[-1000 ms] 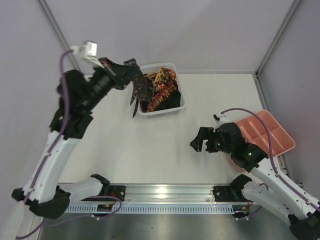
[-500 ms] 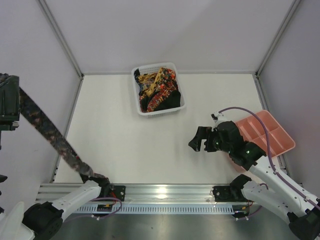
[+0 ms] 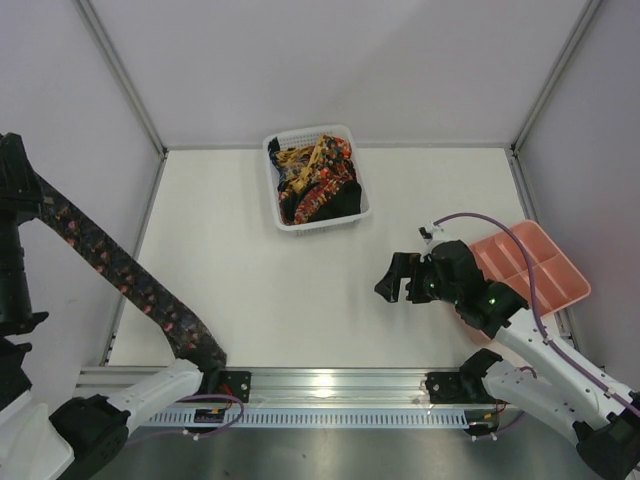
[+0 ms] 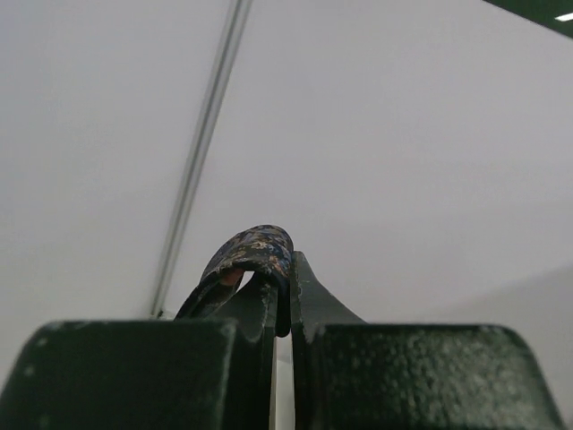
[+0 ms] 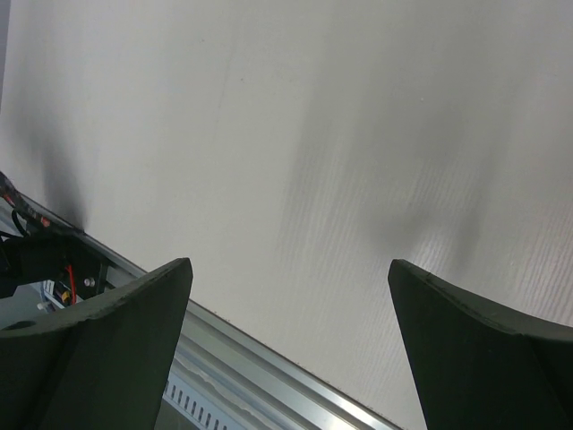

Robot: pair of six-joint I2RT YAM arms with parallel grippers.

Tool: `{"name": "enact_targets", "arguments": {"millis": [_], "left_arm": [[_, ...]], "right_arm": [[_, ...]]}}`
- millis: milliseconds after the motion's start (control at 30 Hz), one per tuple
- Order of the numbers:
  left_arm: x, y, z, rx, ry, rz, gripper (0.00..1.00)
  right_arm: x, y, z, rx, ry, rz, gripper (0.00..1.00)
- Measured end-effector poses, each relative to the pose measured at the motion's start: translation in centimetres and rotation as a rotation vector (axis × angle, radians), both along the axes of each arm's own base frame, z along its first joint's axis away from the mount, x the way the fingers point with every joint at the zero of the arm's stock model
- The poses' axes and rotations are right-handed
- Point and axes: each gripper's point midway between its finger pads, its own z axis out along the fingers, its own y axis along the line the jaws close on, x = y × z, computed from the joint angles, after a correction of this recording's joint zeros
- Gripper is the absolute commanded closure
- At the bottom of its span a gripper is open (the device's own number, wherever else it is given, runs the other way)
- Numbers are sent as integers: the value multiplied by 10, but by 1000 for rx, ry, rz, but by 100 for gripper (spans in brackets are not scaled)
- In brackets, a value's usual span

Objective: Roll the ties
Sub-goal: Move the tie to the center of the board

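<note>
White surface [image 3: 300,270], pale enclosure walls [image 3: 330,60]. Top view, left edge: tie [image 3: 110,268] hangs diagonally. Left wrist view only: left fingers [image 4: 309,300] clamp its fold. Right fingers [image 5: 107,349] spread wide.

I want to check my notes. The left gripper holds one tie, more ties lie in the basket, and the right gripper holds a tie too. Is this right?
Not quite. The right gripper is open and holds nothing, as the right wrist view shows. The rest stands: the left gripper is shut on one tie, and more ties lie in the basket.
</note>
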Motion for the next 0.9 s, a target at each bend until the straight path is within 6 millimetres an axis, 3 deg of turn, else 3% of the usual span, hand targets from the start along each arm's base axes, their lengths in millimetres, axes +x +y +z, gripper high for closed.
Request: {"name": "enact_targets", "arguments": {"millis": [133,233,333,400,467,667,767,900], "left_arm": [[29,3,-5,67,20,130,99],[62,-4,-11,165,55,219,99],[100,-13,-3,274,86,302,100],[118,-15,11,315,72,341,99],[135,-21,11,363,85,351,100],[140,-35,13,384,72,259,99],[149,-54,-11,349,91,135,100],[173,-107,-78,289,183,-88,100]], "right_arm": [[1,3,-1,4,5,8,0],[2,6,-3,7,12,16,0],[2,8,-5,6,22,24,0],[1,9,-6,8,29,31,0],[1,9,-6,8,30,34,0],[1,9,-6,2,25,41,0],[2,9,-7,1,29,38,0],[3,7,-8,-1,31,25,0]]}}
